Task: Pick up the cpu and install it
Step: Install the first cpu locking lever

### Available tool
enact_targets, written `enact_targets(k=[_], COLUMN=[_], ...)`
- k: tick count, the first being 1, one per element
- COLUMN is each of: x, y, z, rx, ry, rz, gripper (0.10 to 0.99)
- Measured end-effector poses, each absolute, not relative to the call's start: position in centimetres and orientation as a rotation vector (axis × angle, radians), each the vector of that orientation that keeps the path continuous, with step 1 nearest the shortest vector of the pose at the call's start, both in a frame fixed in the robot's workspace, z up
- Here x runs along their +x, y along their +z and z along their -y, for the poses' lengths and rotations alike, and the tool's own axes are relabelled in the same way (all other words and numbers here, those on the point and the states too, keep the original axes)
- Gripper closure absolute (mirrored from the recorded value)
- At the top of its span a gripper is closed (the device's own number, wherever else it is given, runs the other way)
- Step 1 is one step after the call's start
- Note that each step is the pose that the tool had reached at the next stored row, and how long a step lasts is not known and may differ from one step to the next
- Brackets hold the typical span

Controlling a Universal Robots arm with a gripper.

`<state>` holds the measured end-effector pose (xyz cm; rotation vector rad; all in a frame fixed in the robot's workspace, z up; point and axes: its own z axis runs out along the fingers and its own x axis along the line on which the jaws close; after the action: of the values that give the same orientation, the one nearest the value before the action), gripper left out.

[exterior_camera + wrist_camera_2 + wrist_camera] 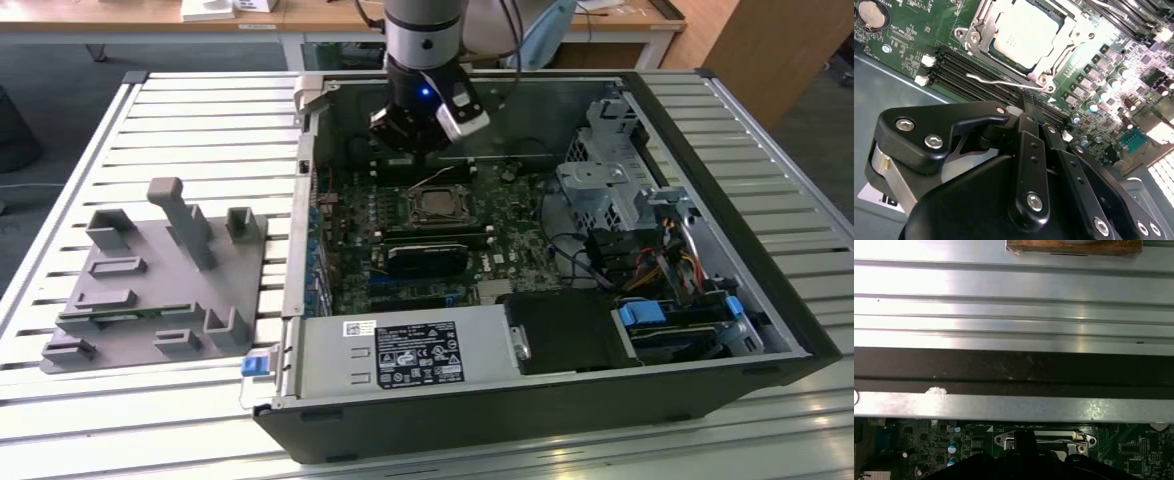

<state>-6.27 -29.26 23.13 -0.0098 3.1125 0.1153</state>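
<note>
**Cpu sitting in its socket, hand hanging just behind it**

The computer case [534, 400] is lying open on the slatted tabletop [80, 160], with the green board [400, 290] inside. The cpu [1024, 32] is resting in the socket frame [1056, 60], whose thin wire lever [999, 80] looks unlatched. The hand [1026, 107] is hovering near that lever, fingers drawn together and empty. Doing this well probably means pressing the lever squarely, without nudging the chip.

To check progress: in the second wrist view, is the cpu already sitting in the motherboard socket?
Yes, the cpu lies flat inside the socket frame.
</note>
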Motion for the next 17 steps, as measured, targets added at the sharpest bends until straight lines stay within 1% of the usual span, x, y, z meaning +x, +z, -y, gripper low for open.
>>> enact_targets(k=[11,17], x=[-5.86,-5.73], y=[22.68,22.43], z=[29.26,29.25], rx=[-0.009,-0.009], ry=[0.122,0.149], rz=[-3.112,-3.111], gripper=[0.98,0.98])
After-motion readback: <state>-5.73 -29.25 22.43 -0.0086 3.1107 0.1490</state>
